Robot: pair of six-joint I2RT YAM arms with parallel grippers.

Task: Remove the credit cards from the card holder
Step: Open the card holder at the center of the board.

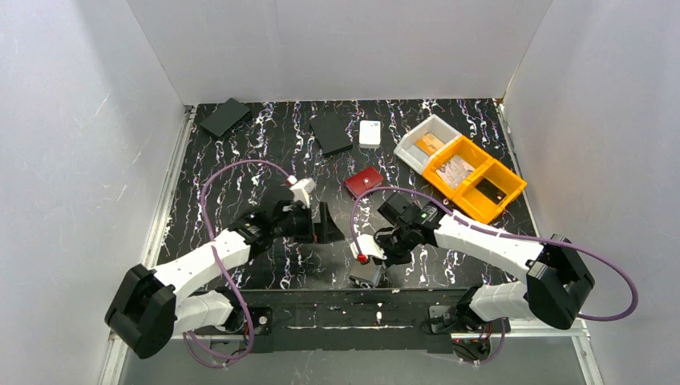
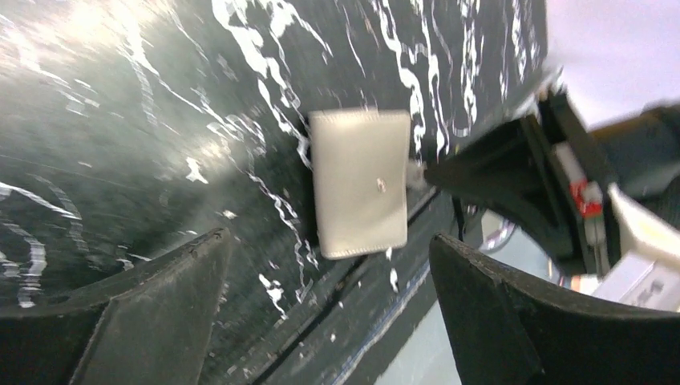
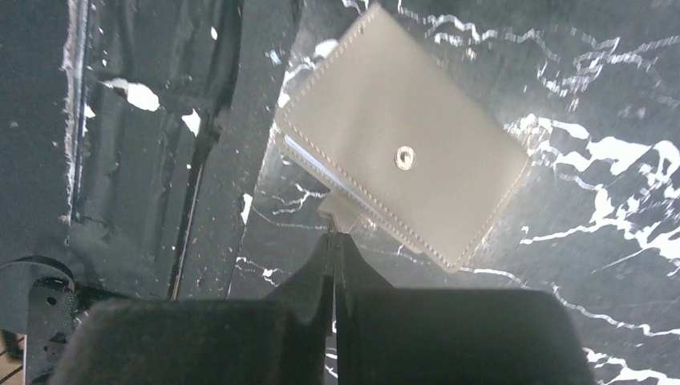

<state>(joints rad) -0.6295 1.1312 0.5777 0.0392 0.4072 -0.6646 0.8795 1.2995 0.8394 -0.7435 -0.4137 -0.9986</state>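
Note:
The grey card holder (image 1: pixel 366 275) (image 2: pixel 361 192) (image 3: pixel 401 160) lies folded at the table's near edge, with its snap stud facing up. Its closure tab (image 3: pixel 341 210) is undone and runs into the tips of my right gripper (image 1: pixel 370 255) (image 3: pixel 335 238), which is shut on it. My left gripper (image 1: pixel 325 224) (image 2: pixel 329 241) hangs open to the left of the holder, with nothing between its fingers. The credit cards are tucked inside the holder. Only a thin pale blue edge (image 3: pixel 309 156) shows at the holder's open side.
A dark red case (image 1: pixel 363 182) lies mid-table. Two flat black squares (image 1: pixel 225 117) (image 1: pixel 331 132) and a small white box (image 1: pixel 370 133) sit at the back. Orange bins (image 1: pixel 475 178) and a white bin (image 1: pixel 427 143) stand back right. The black front rail (image 1: pixel 361 309) runs just below the holder.

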